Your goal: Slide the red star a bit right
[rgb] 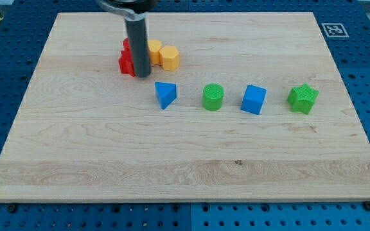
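The red star (126,63) sits near the surface's (172,160) top left, half hidden behind the rod, whose tip (143,76) touches its right side. No fingers exist. Light, rigid, probably slippery; best pushed from its left face, toward the neighbouring yellow blocks (162,54).

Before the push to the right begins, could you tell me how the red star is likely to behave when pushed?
The red star looks squat and rigid, so it will probably slide rather than tip or roll. My tip stands at its right side, not its left. Yellow blocks sit close on its right, so they would likely be shoved along. The wooden board looks smooth, suggesting easy sliding.
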`<state>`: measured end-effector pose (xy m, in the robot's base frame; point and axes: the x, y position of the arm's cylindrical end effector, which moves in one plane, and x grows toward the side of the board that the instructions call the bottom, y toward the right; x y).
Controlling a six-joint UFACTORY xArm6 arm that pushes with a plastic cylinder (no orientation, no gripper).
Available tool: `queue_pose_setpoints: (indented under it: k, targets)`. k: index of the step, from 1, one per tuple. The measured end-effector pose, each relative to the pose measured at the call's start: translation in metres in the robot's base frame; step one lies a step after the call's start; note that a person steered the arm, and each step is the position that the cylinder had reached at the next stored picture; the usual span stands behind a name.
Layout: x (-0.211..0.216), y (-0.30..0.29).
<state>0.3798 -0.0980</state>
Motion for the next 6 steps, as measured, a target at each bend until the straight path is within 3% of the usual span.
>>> queue_pose_setpoints:
  k: [2,4,5,6]
  targets:
    - [0.002,-0.023]
    - [0.002,-0.107]
    - [-0.002,-0.109]
    - [-0.012,-0.075]
